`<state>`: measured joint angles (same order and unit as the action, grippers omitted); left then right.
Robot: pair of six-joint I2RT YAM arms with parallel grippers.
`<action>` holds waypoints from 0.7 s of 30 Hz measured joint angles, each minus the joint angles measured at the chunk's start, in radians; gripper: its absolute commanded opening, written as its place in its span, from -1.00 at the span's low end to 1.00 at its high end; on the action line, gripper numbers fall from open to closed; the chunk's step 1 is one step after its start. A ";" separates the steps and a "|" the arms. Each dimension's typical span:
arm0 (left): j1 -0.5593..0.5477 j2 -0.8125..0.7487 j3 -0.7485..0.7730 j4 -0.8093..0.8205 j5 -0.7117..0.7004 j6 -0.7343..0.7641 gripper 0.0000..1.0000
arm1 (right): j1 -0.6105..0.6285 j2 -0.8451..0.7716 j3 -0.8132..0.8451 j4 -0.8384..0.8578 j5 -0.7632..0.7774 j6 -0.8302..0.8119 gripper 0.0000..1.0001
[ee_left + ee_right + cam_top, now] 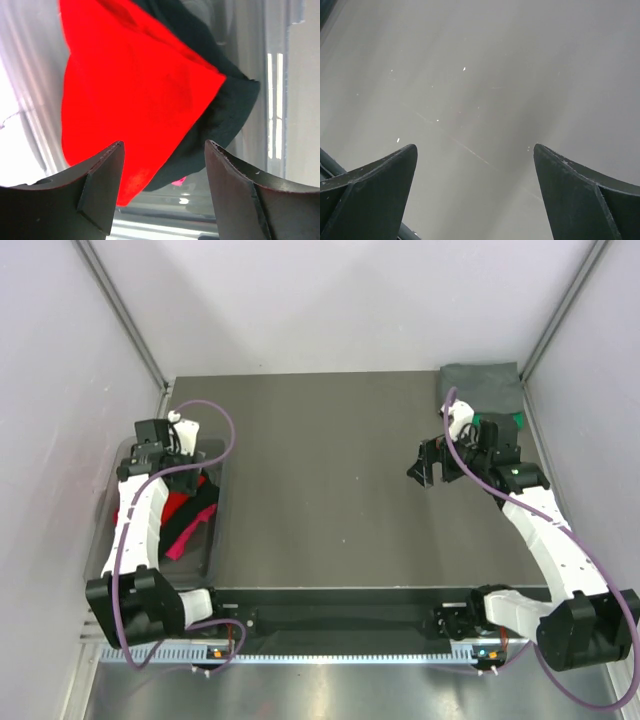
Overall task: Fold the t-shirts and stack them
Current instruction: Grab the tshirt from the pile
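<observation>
Hovering spread above the limp, light red shirt [135,90], the left end effector [164,146] should pinch a raised fold; right end effector [475,150] spread over tabletop [485,75].

top: overhead, looking down | left wrist: close, down into tub [35,100] [218,525], also in top | right wrist: close over table [485,90]

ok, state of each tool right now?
Left tool: open, holding nothing, pointed at the red t-shirt.
Right tool: open, holding nothing, over the table.
</observation>
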<state>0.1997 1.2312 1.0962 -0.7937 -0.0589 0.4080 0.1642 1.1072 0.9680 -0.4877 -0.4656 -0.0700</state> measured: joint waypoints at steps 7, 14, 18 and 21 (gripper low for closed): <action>0.000 0.073 0.005 0.008 0.061 0.011 0.28 | 0.000 -0.002 -0.014 0.005 0.000 -0.018 0.99; 0.000 0.206 0.063 0.008 0.107 0.008 -0.14 | 0.000 -0.002 -0.045 0.007 -0.008 -0.035 0.99; 0.000 0.258 0.102 0.008 0.123 -0.001 -0.67 | 0.000 -0.011 -0.047 0.009 -0.011 -0.040 1.00; 0.000 0.264 0.106 0.007 0.127 0.002 -0.93 | 0.000 -0.031 -0.067 0.016 -0.018 -0.044 0.99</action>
<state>0.1997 1.4952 1.2026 -0.7868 0.0685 0.4095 0.1642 1.0767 0.9009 -0.4717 -0.4839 -0.1139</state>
